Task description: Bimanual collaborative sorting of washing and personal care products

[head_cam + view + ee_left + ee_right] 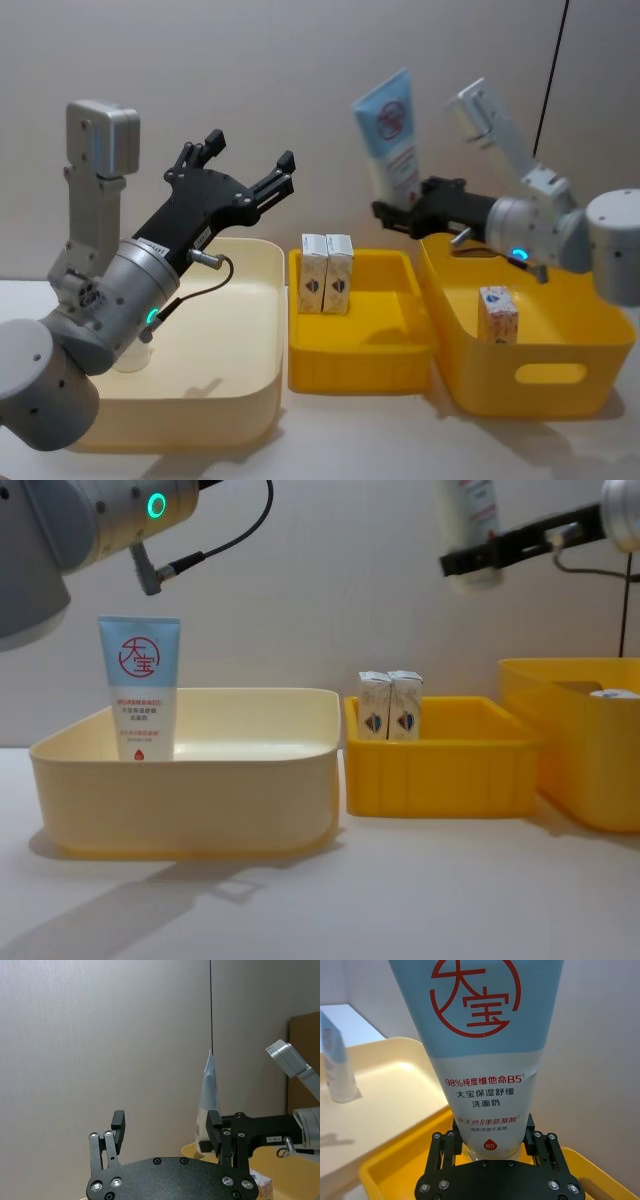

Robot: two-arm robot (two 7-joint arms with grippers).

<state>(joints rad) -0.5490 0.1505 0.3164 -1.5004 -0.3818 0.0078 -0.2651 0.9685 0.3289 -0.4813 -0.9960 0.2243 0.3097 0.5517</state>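
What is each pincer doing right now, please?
Left pincer: open, empty, raised above the cream bin.
Right pincer: shut on a squeeze tube, held upright.

held squeeze tube with red circled 大宝 logo, 98%纯度维他命B5, 大宝保湿舒缓洗面奶, B5 drop

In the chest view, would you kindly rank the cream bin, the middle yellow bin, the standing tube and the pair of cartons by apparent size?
1. cream bin, clearly largest.
2. middle yellow bin.
3. standing tube in the cream bin.
4. pair of cartons, smallest, though they stand farther back, so part of the gap may be distance.
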